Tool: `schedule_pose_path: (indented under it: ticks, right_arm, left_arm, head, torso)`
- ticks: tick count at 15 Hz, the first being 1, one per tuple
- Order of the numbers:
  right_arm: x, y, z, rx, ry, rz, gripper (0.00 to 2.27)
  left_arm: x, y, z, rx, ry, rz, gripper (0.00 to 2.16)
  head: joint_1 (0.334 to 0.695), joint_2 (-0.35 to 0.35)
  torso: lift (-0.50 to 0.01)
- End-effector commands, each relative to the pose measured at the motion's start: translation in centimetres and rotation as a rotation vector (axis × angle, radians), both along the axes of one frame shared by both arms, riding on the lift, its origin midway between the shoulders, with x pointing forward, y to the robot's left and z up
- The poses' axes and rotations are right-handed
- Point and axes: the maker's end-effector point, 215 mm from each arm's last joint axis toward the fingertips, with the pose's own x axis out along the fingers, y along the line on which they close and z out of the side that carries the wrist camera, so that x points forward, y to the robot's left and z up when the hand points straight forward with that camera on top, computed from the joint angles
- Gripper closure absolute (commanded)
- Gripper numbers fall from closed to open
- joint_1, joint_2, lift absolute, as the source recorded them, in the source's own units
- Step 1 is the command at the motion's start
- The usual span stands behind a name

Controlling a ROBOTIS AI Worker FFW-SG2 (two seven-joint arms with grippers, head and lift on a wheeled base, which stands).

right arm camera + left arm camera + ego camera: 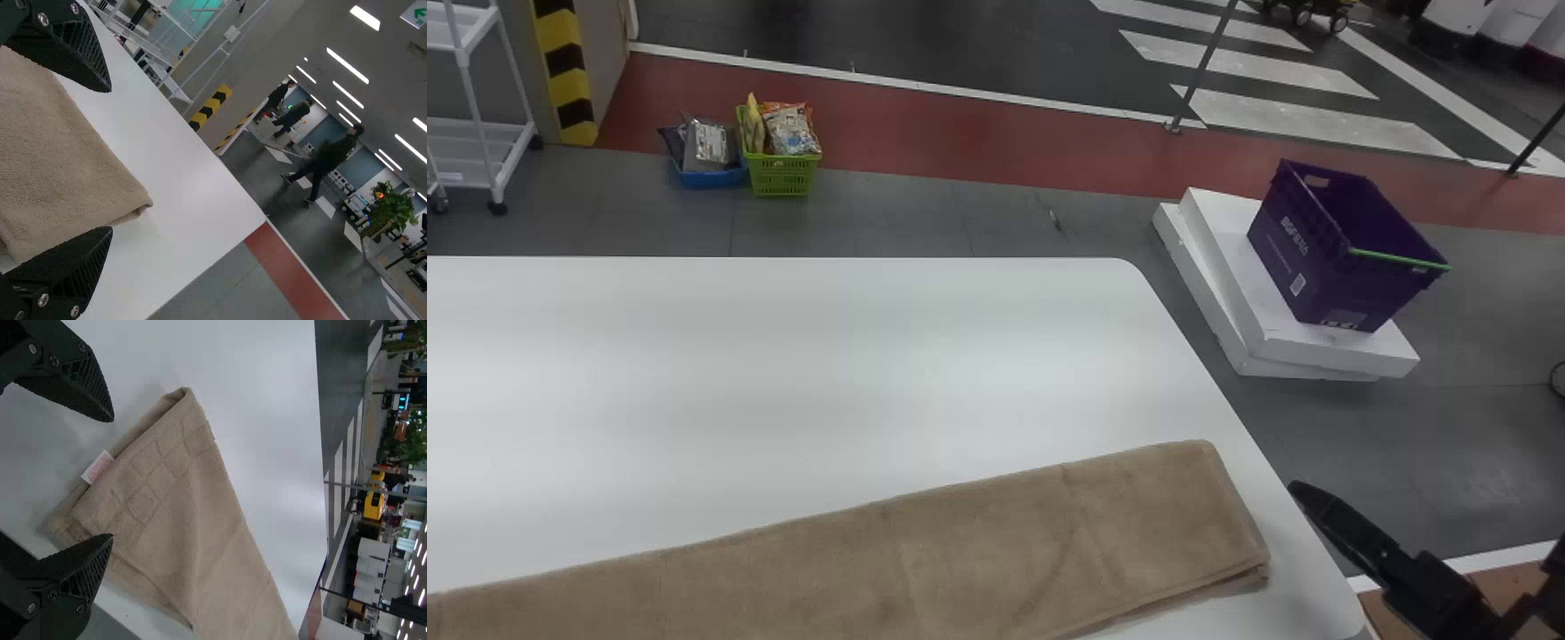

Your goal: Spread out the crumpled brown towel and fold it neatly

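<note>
Left fingers (83, 387) apart | right fingers (1338, 520) apart | brown towel (871, 569), printed white tag (98, 467) | purple crate (1316, 253), white lettering

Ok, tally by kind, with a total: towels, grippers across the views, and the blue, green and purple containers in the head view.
Towels: 1 (brown towel)
Grippers: 2 (left gripper, right gripper)
Containers: 3 (blue container, green basket, purple crate)
Total: 6
</note>
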Motion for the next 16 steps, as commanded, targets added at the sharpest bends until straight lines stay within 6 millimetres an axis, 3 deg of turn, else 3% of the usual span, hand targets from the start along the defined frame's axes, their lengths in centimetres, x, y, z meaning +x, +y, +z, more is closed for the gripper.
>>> schedule_pose_path:
  ticks: [1,6,16]
  right_arm:
    - [0.2,0.1,-0.4,-0.004,-0.004,0.002,0.06]
    - [0.7,-0.2,-1.1,-0.007,-0.005,0.002,0.06]
    - [1.0,-1.3,-1.9,-0.015,-0.014,-0.005,0.06]
  left_arm:
    - [-0.5,0.0,-0.2,-0.002,0.013,0.005,0.31]
    - [-1.2,-0.6,0.4,0.001,0.012,-0.018,0.45]
    - [-1.6,-2.6,-0.1,0.014,0.012,-0.061,0.45]
  head:
    - [0.695,-0.333]
    - [0.695,-0.336]
    - [0.695,-0.350]
  torso:
    - [-0.128]
    - [-0.128]
    - [-0.128]
